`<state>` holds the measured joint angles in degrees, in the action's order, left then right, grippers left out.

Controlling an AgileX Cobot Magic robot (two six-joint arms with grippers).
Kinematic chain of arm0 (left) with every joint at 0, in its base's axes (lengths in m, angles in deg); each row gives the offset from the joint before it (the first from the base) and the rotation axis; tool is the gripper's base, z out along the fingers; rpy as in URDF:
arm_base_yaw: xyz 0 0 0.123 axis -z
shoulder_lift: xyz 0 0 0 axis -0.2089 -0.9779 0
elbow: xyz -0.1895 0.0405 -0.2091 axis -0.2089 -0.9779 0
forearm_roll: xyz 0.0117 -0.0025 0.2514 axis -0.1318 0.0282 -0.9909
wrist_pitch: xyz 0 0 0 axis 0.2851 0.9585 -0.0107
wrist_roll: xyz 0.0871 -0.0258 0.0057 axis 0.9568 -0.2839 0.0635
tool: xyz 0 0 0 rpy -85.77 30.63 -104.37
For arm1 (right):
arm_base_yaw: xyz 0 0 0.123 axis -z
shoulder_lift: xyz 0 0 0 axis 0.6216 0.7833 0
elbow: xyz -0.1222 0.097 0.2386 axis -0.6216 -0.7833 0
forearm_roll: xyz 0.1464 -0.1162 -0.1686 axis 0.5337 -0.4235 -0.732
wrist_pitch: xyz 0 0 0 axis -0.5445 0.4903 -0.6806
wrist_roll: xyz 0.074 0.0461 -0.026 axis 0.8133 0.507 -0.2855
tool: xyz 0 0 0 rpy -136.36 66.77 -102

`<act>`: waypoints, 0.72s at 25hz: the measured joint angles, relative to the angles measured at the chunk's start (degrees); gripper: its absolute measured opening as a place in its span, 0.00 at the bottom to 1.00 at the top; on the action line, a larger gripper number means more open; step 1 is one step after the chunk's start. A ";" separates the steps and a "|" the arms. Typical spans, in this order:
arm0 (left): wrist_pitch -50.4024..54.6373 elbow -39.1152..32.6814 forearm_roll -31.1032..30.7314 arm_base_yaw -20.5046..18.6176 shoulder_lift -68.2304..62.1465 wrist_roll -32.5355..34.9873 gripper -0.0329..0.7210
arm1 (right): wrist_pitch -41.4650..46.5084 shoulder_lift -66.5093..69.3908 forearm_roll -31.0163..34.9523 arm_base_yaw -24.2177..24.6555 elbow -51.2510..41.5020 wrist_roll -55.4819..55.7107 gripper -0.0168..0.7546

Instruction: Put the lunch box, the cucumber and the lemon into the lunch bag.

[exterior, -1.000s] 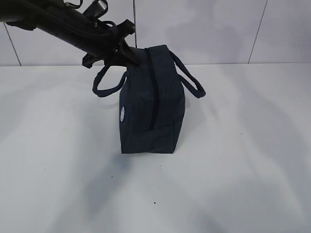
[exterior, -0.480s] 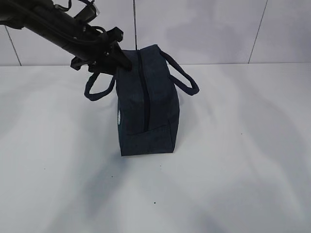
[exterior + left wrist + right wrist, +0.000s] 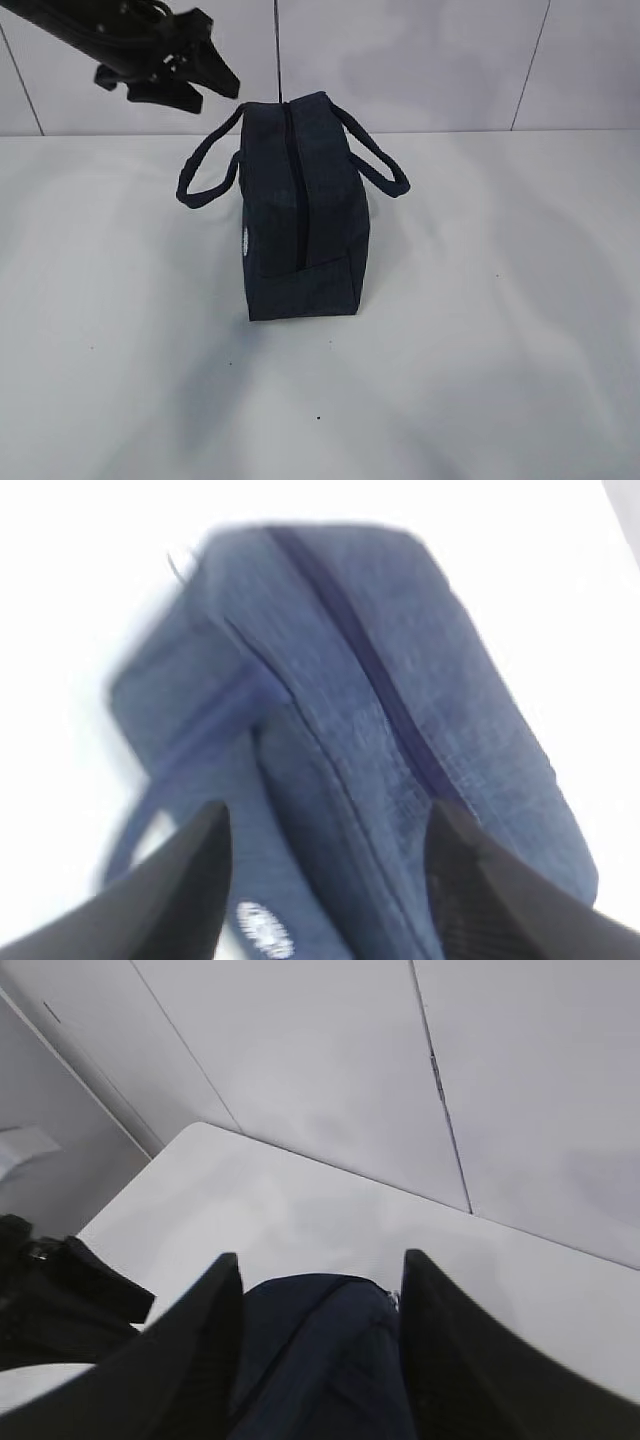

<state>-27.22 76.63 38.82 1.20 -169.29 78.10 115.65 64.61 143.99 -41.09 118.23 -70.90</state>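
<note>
The left end effector (image 3: 205, 85) hangs in the air at the far left, above and just left of the lunch bag (image 3: 300, 210), its two dark fingers spread with nothing between them and touching nothing. From its own wrist camera the same end effector (image 3: 330, 870) shows both fingers (image 3: 180, 880) wide apart, the blurred bag (image 3: 370, 730) lying below them. The right end effector (image 3: 320, 1340) does not show in the exterior view; in its wrist view its two fingers (image 3: 200, 1350) are spread as well, holding nothing, with the top of the bag (image 3: 320, 1360) seen between them, though whether they touch the fabric cannot be told.

There is one lunch bag, dark navy, standing upright a little left of the middle of the surface (image 3: 500, 300). Its top zipper (image 3: 297, 180) runs from far to near and looks closed along the part that shows. It has two loop handles: one handle (image 3: 200, 175) droops to the left, the other handle (image 3: 378, 155) to the right. One small white logo (image 3: 247, 242) sits on its left side. The lunch box, the cucumber and the lemon appear in no view.

The surface is plain white, with a few small dark specks near the front. Behind it stands a wall (image 3: 450, 60) of large white tiles with thin dark joints.
</note>
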 joint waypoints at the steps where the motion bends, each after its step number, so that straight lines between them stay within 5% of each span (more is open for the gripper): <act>1: -0.11 0.00 -1.05 -0.29 1.22 0.00 0.61 | -0.62 -0.08 0.00 0.00 0.00 0.54 0.51; 5: -0.31 0.00 -5.08 -1.43 7.34 0.09 0.61 | -4.71 -0.90 -2.09 0.00 1.00 3.90 0.51; 9: 0.19 0.00 -8.63 -1.54 13.50 0.09 0.61 | -4.92 -3.68 -12.54 0.00 6.61 9.74 0.51; 15: 3.68 0.00 -12.99 -1.54 20.38 0.09 0.61 | 7.30 -9.35 -34.05 -2.20 18.35 17.83 0.48; 18: 6.29 0.00 -13.39 -1.43 23.86 0.09 0.60 | 13.76 -13.53 -39.12 -4.95 19.88 20.15 0.46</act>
<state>-20.93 76.63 25.43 -0.24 -145.43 78.19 129.41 51.08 104.87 -46.04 138.11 -50.75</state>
